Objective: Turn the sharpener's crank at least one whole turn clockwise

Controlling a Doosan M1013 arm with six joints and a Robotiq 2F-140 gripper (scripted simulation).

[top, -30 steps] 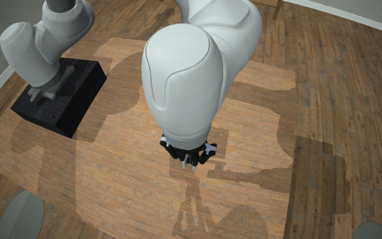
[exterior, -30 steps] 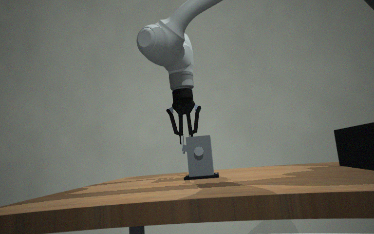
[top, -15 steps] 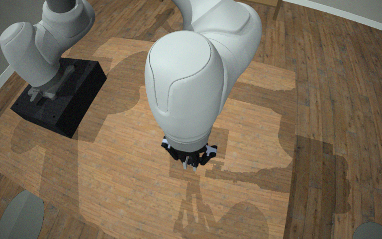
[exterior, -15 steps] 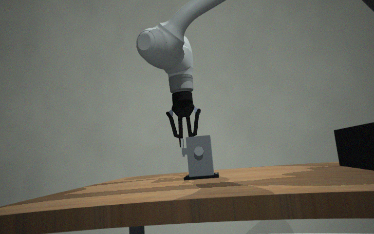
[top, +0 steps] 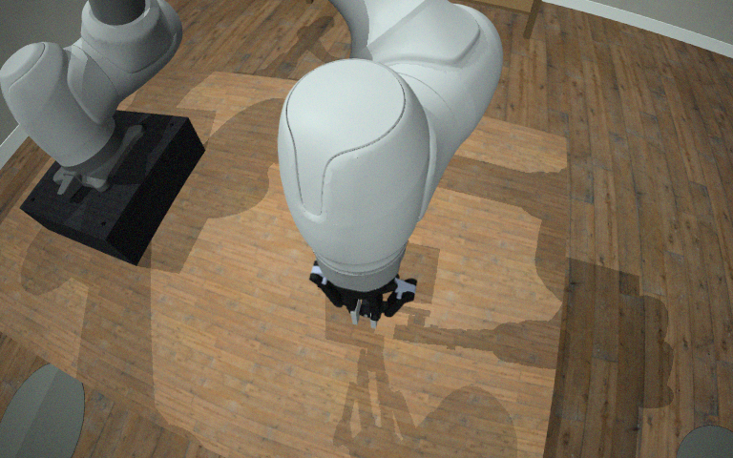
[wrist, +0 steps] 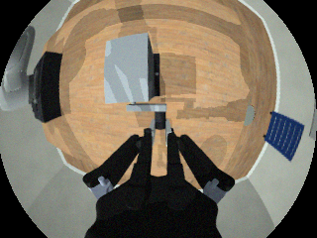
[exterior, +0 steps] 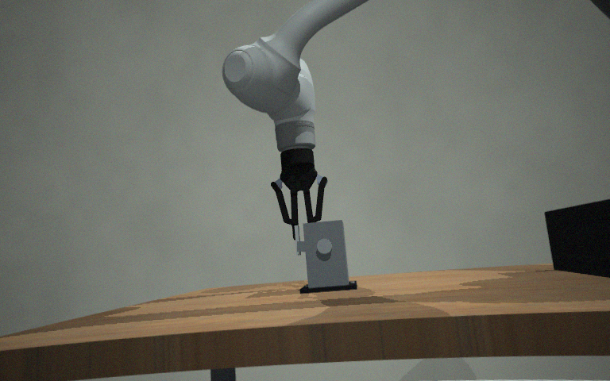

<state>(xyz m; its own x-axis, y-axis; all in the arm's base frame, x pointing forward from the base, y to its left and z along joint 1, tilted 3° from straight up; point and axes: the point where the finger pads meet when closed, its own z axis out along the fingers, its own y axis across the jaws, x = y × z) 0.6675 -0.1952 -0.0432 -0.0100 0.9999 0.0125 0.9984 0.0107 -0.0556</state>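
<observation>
The grey box-shaped pencil sharpener [exterior: 330,264] [wrist: 127,69] stands upright on its dark base [exterior: 328,286] on the wooden table [exterior: 179,332] [top: 242,334] [wrist: 198,40]. Its crank arm [exterior: 299,245] [wrist: 147,107] sticks out from the end that faces my gripper. My gripper [top: 364,321] [exterior: 301,222] [wrist: 159,124] points down just beside the sharpener's top edge. It is shut on the small dark crank knob [wrist: 160,121] [exterior: 293,232], which sits beside the box's upper part. In the top view the arm hides the sharpener.
The robot's black pedestal [top: 135,177] [exterior: 580,238] [wrist: 50,86] stands at one end of the table. A blue panel [wrist: 285,134] lies off the table, and grey discs [top: 40,415] lie on the floor below.
</observation>
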